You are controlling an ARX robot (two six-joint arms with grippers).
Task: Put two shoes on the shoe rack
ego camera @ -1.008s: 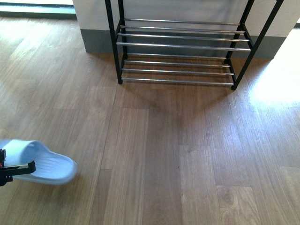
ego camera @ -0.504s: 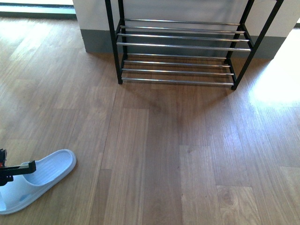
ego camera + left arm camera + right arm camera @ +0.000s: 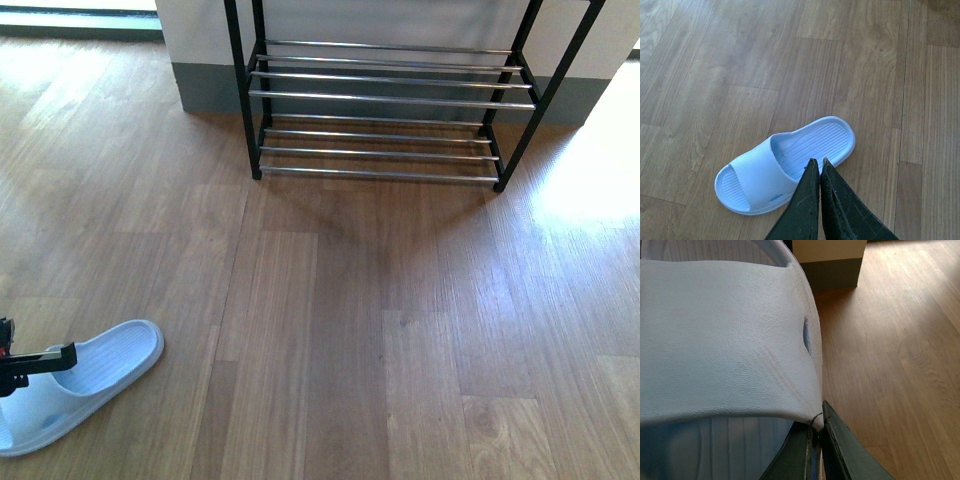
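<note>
Left gripper (image 3: pixel 819 165) is closed, its two black fingers pressed together with nothing between them. It hangs over the edge of a light blue slipper (image 3: pixel 785 162). I cannot tell if the tips touch the slipper. This slipper lies flat on the wooden floor (image 3: pixel 350 330), sole down. In the front view it is at the near left corner, with its heel end pointing away and to the right, and it is well apart from the rack.

Right gripper (image 3: pixel 818 424) is closed on the edge of the strap of the other slipper (image 3: pixel 725 340). This one is also pale blue and fills most of the right wrist view, very close to the camera. Its ribbed footbed shows under the strap. The front view does not show this slipper or the right arm.

Farther away, the rack (image 3: pixel 390 94) stands on the floor against the white wall (image 3: pixel 200 30), which has a grey skirting (image 3: pixel 205 90). The rack has black posts and shiny rod shelves. Both visible shelves carry no shoe.
</note>
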